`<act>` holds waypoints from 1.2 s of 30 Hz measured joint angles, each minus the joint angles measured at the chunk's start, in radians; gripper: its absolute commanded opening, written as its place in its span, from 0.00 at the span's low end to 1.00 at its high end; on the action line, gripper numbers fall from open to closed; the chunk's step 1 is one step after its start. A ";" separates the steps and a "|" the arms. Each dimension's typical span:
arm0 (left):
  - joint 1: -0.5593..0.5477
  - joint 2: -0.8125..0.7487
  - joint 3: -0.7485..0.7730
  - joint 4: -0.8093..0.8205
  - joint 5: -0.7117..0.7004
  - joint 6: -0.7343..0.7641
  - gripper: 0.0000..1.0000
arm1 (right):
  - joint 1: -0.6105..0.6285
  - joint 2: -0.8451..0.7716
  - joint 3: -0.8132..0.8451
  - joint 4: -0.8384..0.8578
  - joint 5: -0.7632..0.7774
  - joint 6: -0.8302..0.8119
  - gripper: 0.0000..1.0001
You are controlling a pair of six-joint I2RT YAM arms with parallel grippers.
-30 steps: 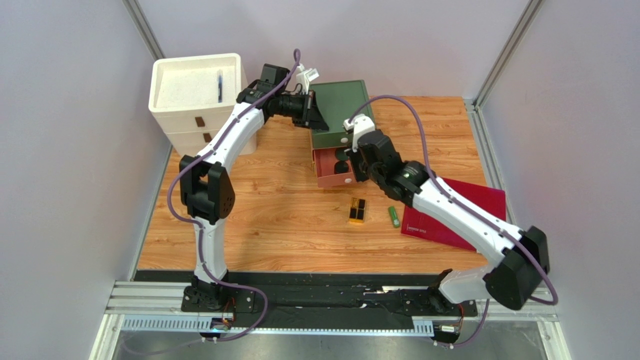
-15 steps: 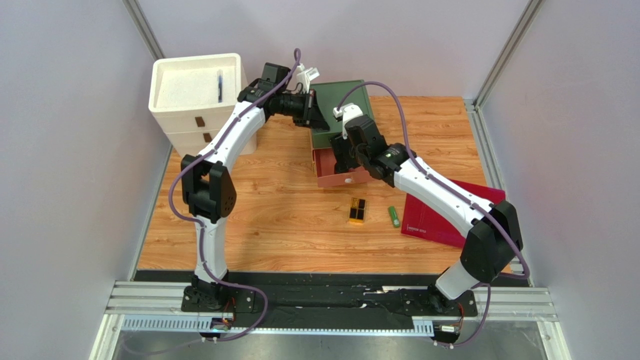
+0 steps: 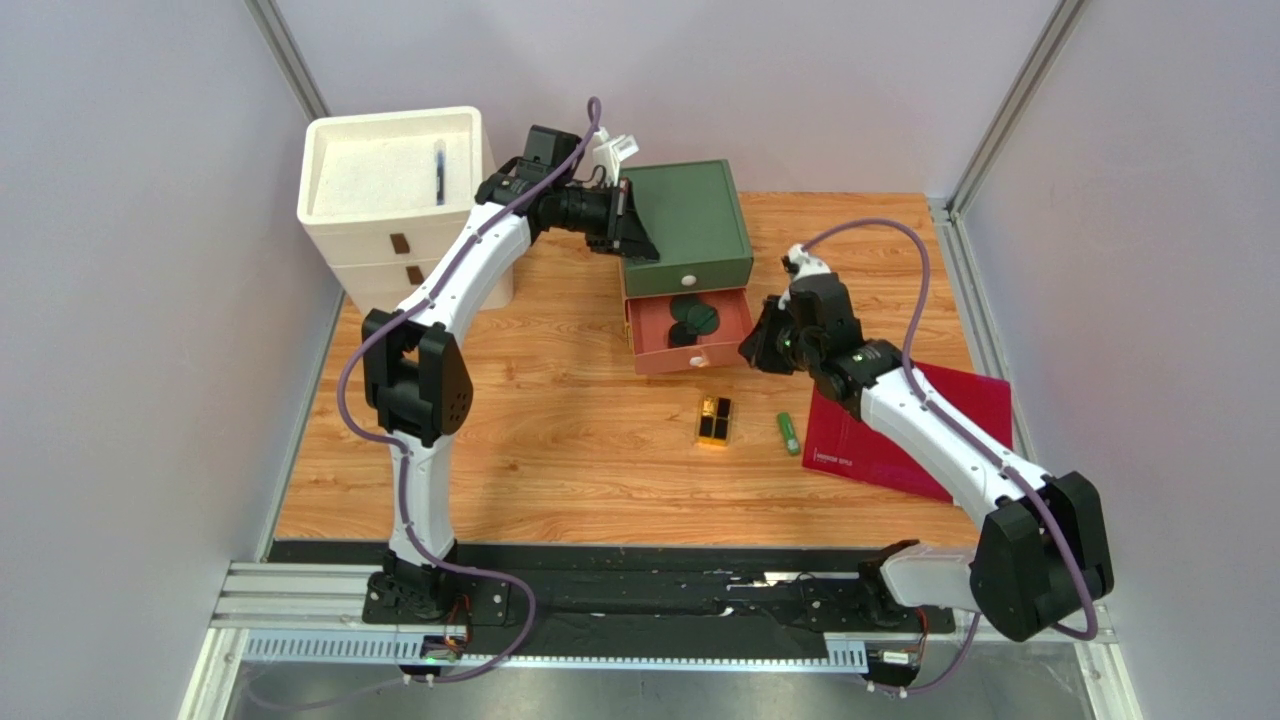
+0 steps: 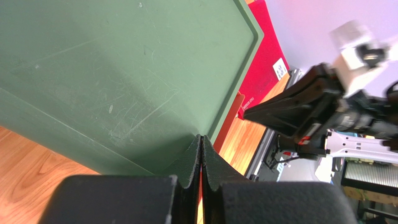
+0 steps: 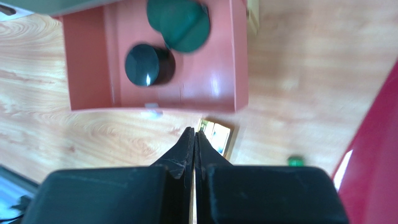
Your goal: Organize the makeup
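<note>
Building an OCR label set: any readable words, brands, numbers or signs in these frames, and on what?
Nothing reads clearly.
On the red folder, white sticker: print too blurred to read.
Same folder, white lettering by its near-left corner: too small to read.
On the black-and-gold case and green stick: no text visible.

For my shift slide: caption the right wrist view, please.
Shut, empty right hand near the open pink drawer holding a black jar and green compact.
</note>
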 measured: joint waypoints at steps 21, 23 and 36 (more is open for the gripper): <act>0.000 0.000 0.000 -0.002 -0.001 0.001 0.00 | -0.014 0.002 -0.172 0.185 -0.136 0.240 0.00; 0.000 0.000 0.000 -0.003 -0.001 0.002 0.00 | -0.015 0.013 -0.172 0.196 -0.134 0.240 0.00; 0.000 0.000 0.004 -0.014 -0.002 0.016 0.00 | -0.027 0.245 -0.041 0.293 -0.138 0.240 0.00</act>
